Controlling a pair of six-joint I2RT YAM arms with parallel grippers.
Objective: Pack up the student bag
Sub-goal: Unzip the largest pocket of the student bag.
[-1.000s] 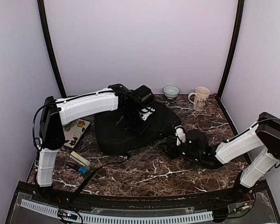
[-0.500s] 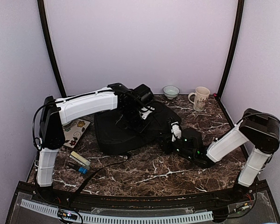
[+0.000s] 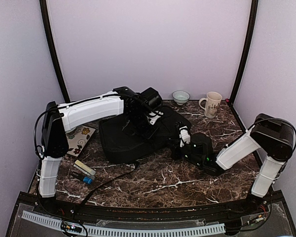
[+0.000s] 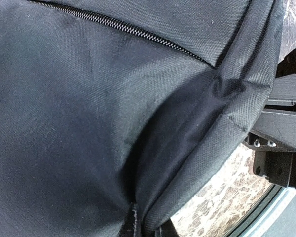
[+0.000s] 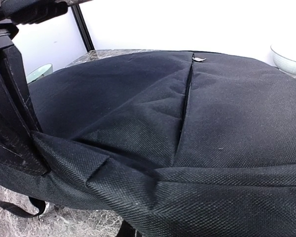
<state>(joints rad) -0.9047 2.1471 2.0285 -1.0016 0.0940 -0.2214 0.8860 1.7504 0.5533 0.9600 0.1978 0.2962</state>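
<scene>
The student bag (image 3: 128, 140) is a large black fabric backpack lying flat mid-table. Its fabric and a zipper fill the left wrist view (image 4: 113, 98) and the right wrist view (image 5: 212, 123). My left gripper (image 3: 150, 129) reaches over the bag's top and is shut on a pinched fold of its fabric (image 4: 143, 217). My right gripper (image 3: 180, 142) is raised above the table, pushed against the bag's right edge. Bag fabric lies over its jaws (image 5: 130, 228), which are shut. The right gripper's body also shows in the left wrist view (image 4: 281, 123).
A cream mug (image 3: 210, 103) and a small bowl (image 3: 180, 96) stand at the back right. A patterned card (image 3: 80, 138), a pale yellow bar (image 3: 85, 168) and a small blue item (image 3: 86, 179) lie at the left. A black bag strap runs across the front left.
My right arm has moved back a little and its gripper is still at the bag's right edge. The left gripper has stayed on the bag.
</scene>
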